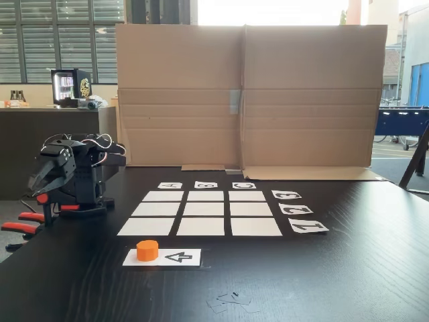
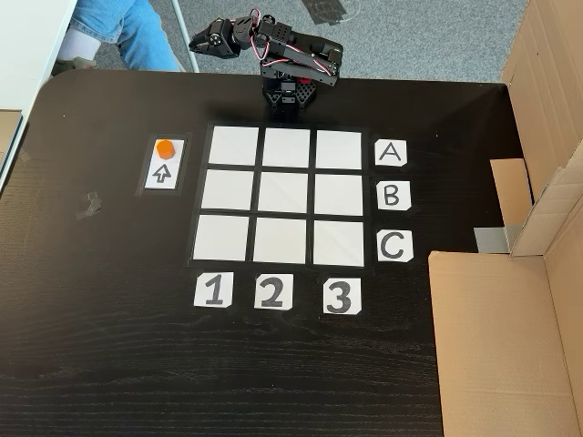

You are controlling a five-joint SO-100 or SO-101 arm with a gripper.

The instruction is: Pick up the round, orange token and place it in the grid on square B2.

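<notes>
Dark wooden table (image 2: pixel 109 346), cardboard screen (image 1: pixel 244 94) behind. Token (image 2: pixel 164 147) sits on the white arrow strip (image 2: pixel 162 175), just beside the grid (image 2: pixel 285 194), every square bare. Arm folded at the table edge, gripper (image 2: pixel 202 40) well apart from the token.

Judgement: reach over, descend straight, close around the token's sides, then carry to centre square B2 (image 2: pixel 285 193).

Fingers are shut, with nothing between them.

We note bright orange token (image 1: pixel 147 249) on white strip (image 2: pixel 165 165) with black arrow. Grid (image 2: pixel 286 194): nine plain white squares, black gaps. Counter (image 2: pixel 109 346) black woodgrain. Arm (image 2: pixel 291 59) black; cardboard screen (image 1: pixel 244 94) brown.
</notes>
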